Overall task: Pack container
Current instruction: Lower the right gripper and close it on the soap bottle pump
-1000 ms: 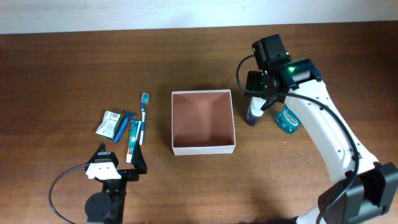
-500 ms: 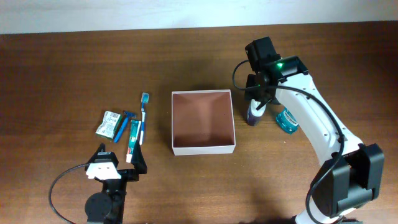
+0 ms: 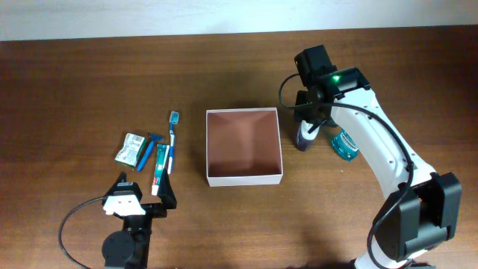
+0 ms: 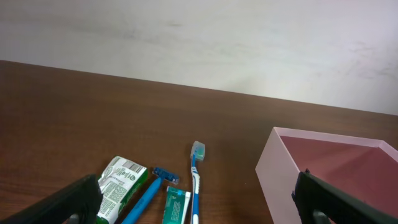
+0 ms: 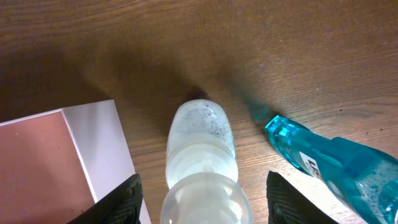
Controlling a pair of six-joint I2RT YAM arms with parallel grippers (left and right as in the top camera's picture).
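This is a robot test bench in a lab-like room. A dark brown wood-grain tabletop point(image 3: 89, 82) runs up to a plain white wall point(image 4: 199, 43). Two machines stand at it: a white-shelled robot arm point(image 3: 381, 146) with a small green light point(image 3: 334, 77) lit, and a black-based robot arm point(image 3: 123, 243) trailing a looped black cable point(image 3: 63, 228). A small group of toiletries point(image 3: 132, 148) and a square white-walled cardboard box point(image 3: 244, 178) are laid out like samples.

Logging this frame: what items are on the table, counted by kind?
box: 1
bottles: 2, a clear bottle and a blue bottle
toothbrush: 1
toothpaste: 1
razor: 1
green packet: 1
total: 7
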